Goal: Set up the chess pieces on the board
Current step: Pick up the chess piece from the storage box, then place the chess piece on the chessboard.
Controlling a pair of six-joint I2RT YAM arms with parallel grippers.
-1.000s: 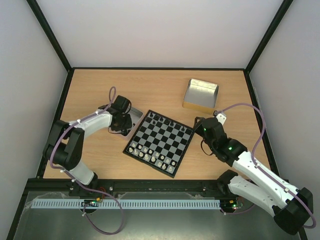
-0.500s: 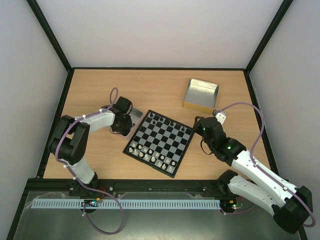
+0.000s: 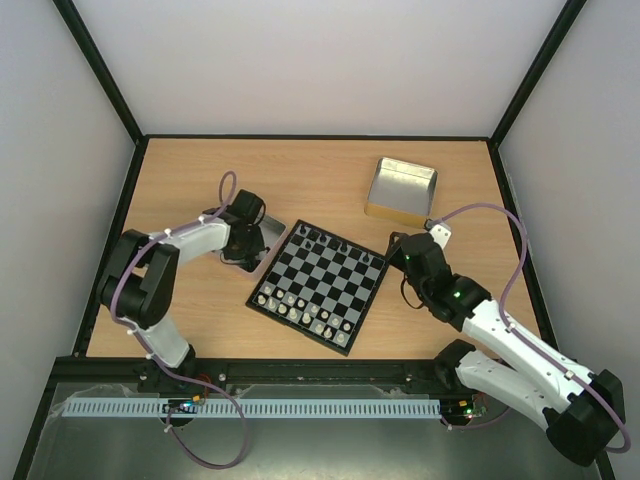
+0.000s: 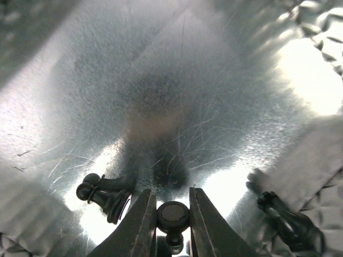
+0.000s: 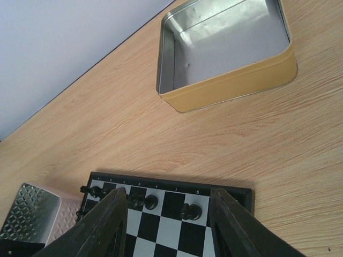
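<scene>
The step in hand looks like a pick-up. The left gripper [image 4: 171, 206] is down in the metal tray [image 4: 187, 80], which lies at about ten o'clock of the board [image 3: 330, 278]. Its jaws pinch the round end of a black piece [image 4: 172, 215] low over the tray floor. One fallen piece [image 4: 104, 194] lies at its nine o'clock and another fallen piece [image 4: 284, 220] at its three o'clock.

The right gripper [image 5: 171, 225] hovers over the board's two o'clock corner, jaws spread and empty, above the black back row [image 5: 144, 202].

The next move probably calls for a straight lift clear of the tray wall. The piece then needs carrying to a free square on the black side and setting upright.
</scene>
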